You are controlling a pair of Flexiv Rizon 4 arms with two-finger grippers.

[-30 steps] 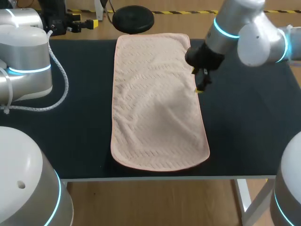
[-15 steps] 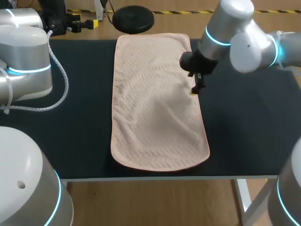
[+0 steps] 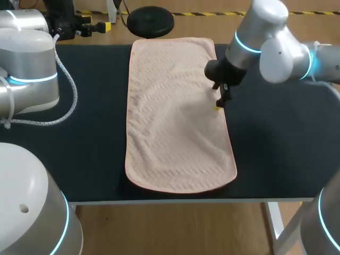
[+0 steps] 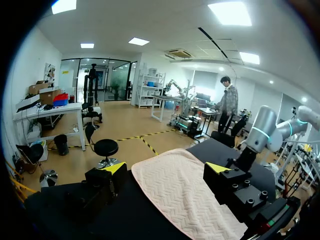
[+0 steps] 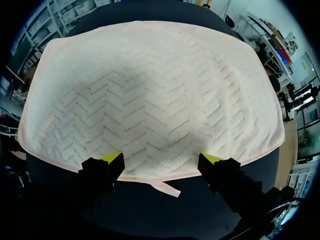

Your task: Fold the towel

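Fingers point(image 5: 106, 161) of my right gripper point(image 3: 218, 105) are spread wide, empty, poised over the right edge of the pink towel point(image 3: 172, 122) lying flat mid-frame, apparently to pinch that edge for folding.

**Right gripper poised at the edge of a spread towel**

A pale pink towel point(image 5: 150, 90) with a raised herringbone weave lies flat on a dark table point(image 5: 150, 212). The right gripper point(image 5: 161, 160) sits at the towel's near hem, its two yellow-tipped fingers point(image 5: 112, 159) set wide apart over the edge. A small fabric tag point(image 5: 165, 188) sticks out from the hem onto the table between them.
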